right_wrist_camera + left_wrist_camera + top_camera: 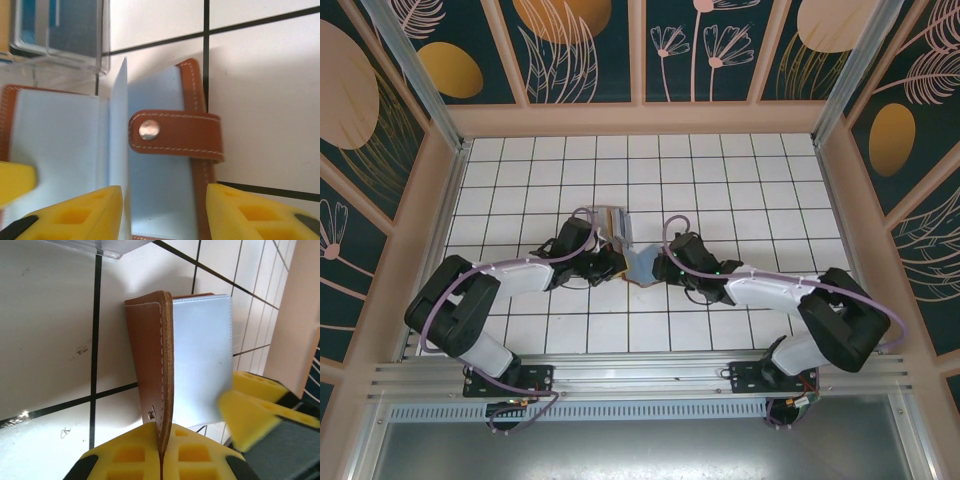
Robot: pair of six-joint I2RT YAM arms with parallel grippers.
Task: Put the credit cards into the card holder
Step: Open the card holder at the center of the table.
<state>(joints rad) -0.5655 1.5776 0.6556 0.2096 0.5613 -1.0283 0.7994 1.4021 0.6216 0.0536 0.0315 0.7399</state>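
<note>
From above, you see the card holder [638,262] mid-table, between both arms. Your left wrist view shows the left gripper [161,452] clamped on its brown cover. Your right wrist view shows the right gripper [164,205] with jaws apart over its open inside.

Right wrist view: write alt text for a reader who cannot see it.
An open brown card holder with pale blue sleeves and a snap strap sits on a white tiled table, framed by the open right gripper. A clear plastic case sits at upper left.
</note>
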